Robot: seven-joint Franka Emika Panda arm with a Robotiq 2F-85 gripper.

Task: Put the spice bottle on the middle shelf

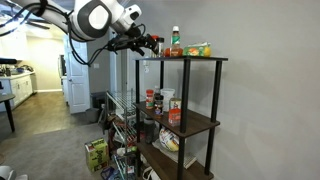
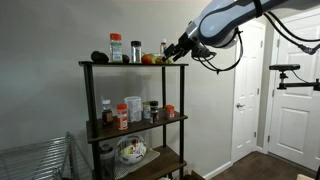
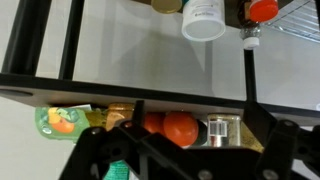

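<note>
Spice bottle (image 2: 168, 111) upright at arm-side end of middle shelf (image 2: 140, 128), just beside dark-lidded jar (image 2: 152, 110). Placement looks done. Gripper (image 2: 177, 50) at top-shelf level, well apart. Fingers (image 3: 95, 152) spread wide, holding nothing, likely to stay clear of bottle.

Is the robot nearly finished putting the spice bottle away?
Maybe almost. Done: the spice bottle, white-labelled with a reddish cap, seems to stand on the middle shelf. In hand: nothing; the open gripper hangs by the top shelf. Left: probably only backing away.
</note>
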